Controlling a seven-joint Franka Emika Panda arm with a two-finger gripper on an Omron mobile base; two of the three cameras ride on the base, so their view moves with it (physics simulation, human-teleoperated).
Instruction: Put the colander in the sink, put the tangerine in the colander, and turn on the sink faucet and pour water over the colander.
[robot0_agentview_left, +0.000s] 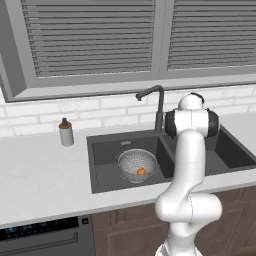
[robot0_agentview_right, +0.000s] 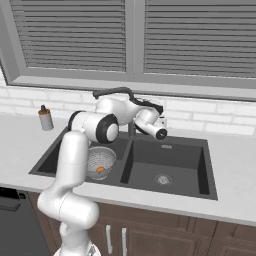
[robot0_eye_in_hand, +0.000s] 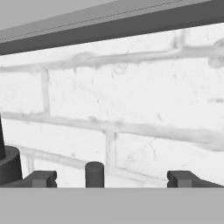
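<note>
The silvery mesh colander (robot0_agentview_left: 135, 162) (robot0_agentview_right: 101, 159) sits in the left basin of the dark grey sink (robot0_agentview_left: 102, 170) (robot0_agentview_right: 185, 155). The small orange tangerine (robot0_agentview_left: 141, 171) (robot0_agentview_right: 100, 170) lies inside the colander. The dark gooseneck faucet (robot0_agentview_left: 159, 106) (robot0_agentview_right: 114, 92) rises behind the divider, with its spout over the left basin. My gripper (robot0_agentview_right: 163, 121) (robot0_eye_in_hand: 111, 179) is at the faucet's right side, pointing at the brick wall. It is open, and its fingertips (robot0_eye_in_hand: 41, 178) stand wide apart. The faucet's short dark lever (robot0_eye_in_hand: 94, 173) stands between them, and the faucet base (robot0_eye_in_hand: 8, 166) is at the left.
A grey bottle with an orange-brown top (robot0_agentview_left: 66, 132) (robot0_agentview_right: 45, 118) stands on the counter left of the sink. White brick backsplash (robot0_eye_in_hand: 131, 100) and a grey window sill (robot0_agentview_left: 125, 85) lie close behind the faucet. My arm crosses above the sink divider.
</note>
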